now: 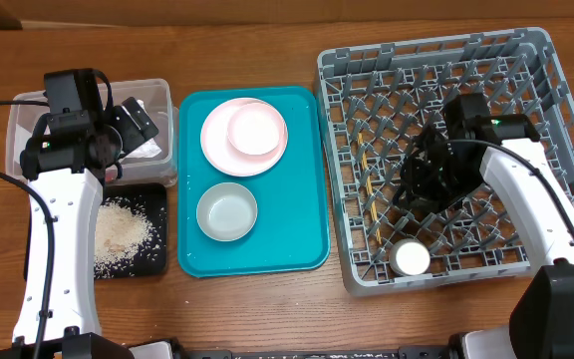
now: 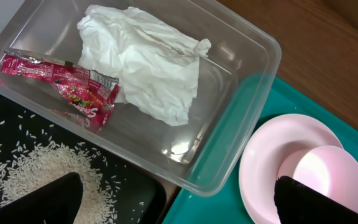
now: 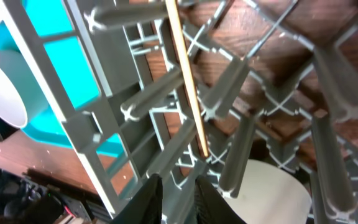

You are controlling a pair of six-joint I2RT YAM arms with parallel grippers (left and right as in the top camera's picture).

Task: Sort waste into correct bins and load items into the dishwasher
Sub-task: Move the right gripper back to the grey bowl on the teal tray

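From overhead we see a large square grey plastic dish rack (image 1: 333, 150) on the right of the wooden table (image 1: 267, 319), its lattice base set with upright pegs. In it lie thin wooden chopsticks (image 1: 371, 194) near the left wall; we cannot count them from here. One small cream cup (image 1: 410, 258) sits at the rack's near edge. A teal plastic tray (image 1: 192, 254) in the middle carries three dishes: one round pale pink plate (image 1: 215, 140), one smaller pale pink dish (image 1: 254, 130) lying on it, and one pale grey bowl (image 1: 227, 211). On the left stand two bins. One is a clear plastic rectangular tub (image 1: 164, 100). In front of it is a shallow black rectangular tray (image 1: 157, 204) holding a heap of loose white rice grains (image 1: 123, 231). The left gripper (image 1: 133, 120) hangs over the tub, its arm reaching up from the near edge. The right gripper (image 1: 417, 187) points down into the rack beside the chopsticks.

The left wrist view shows one crumpled white paper napkin (image 2: 142, 62) and one small red sauce packet (image 2: 67, 84) lying side by side in the tub. The left fingers (image 2: 61, 199) stand wide apart with nothing between them.

In the right wrist view one chopstick slants between the pegs, its end just above the right fingertips (image 3: 152, 199). These are parted by a narrow gap and clamp nothing.
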